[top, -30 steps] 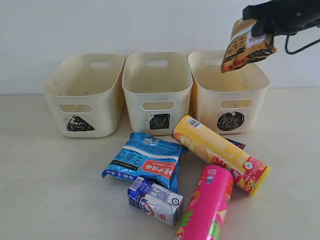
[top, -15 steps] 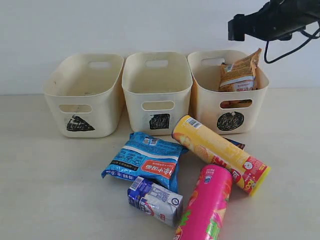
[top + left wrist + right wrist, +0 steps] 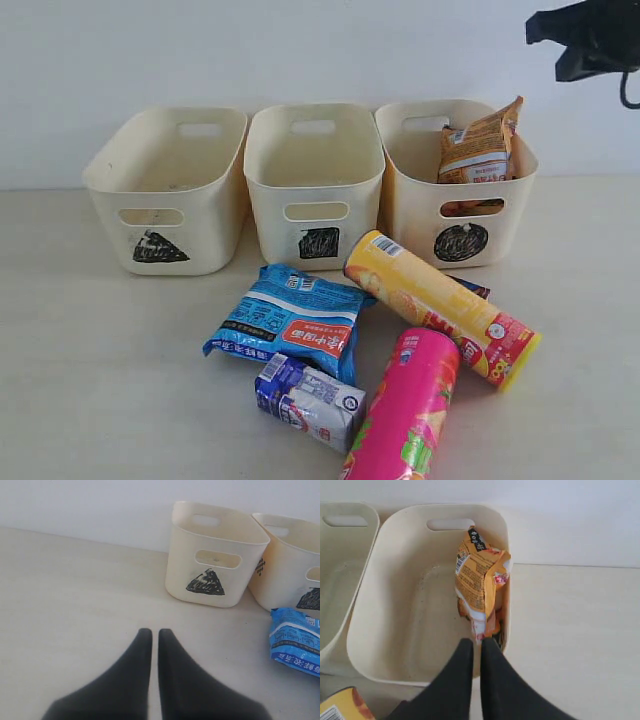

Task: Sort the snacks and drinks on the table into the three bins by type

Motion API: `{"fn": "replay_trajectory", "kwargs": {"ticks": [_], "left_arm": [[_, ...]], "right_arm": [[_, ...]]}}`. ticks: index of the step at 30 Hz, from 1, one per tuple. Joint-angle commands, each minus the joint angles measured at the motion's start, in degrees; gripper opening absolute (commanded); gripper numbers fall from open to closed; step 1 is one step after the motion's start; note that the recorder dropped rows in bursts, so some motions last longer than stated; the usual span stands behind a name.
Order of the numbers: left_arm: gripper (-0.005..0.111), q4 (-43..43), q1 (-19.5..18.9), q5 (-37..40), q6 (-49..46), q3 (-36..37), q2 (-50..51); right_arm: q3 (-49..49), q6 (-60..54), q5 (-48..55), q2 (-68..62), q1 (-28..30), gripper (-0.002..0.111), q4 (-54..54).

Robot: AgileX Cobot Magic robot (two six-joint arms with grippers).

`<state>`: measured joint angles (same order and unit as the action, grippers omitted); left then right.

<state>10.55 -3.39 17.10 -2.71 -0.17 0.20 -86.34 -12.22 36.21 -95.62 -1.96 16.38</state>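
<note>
The orange-brown packet [image 3: 478,148] stands on edge inside the circle-marked bin [image 3: 405,190], leaning on its right wall. My right gripper [image 3: 540,28] hovers high at the far right; in the right wrist view it [image 3: 476,642] is shut and empty above the packet [image 3: 479,587]. On the table lie the blue packet [image 3: 290,320], the yellow-red tube [image 3: 440,305], the pink tube [image 3: 408,410] and the white-and-blue carton [image 3: 310,400]. The dark purple carton [image 3: 472,289] peeks out behind the yellow tube. My left gripper [image 3: 155,631] is shut over bare table.
The triangle bin [image 3: 165,200] and the square bin [image 3: 315,195] stand left of the circle bin, both with nothing inside. The left wrist view shows the triangle bin [image 3: 215,555] and the blue packet [image 3: 296,640] ahead. A pale wall runs behind the bins.
My right gripper let go of the orange-brown packet, which dropped into the circle bin. The gripper then drew back to the right and its fingers came together.
</note>
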Motion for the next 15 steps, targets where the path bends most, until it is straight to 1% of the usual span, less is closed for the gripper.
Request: {"fn": "replay_trajectory", "kwargs": {"ticks": [1,7,15], "left_arm": [[0.004,0.47,-0.10,-0.59,0.07,0.17,-0.20],[0.004,0.47,-0.10,-0.59,0.07,0.17,-0.20],[0.004,0.47,-0.10,-0.59,0.07,0.17,-0.20]], "right_arm": [[11.04,0.13,-6.10,11.37,0.26,0.001,0.15],[23.54,-0.24,-11.03,24.51,0.26,0.001,0.03],[37.33,0.14,-12.49,41.67,0.26,0.001,1.10]]}}
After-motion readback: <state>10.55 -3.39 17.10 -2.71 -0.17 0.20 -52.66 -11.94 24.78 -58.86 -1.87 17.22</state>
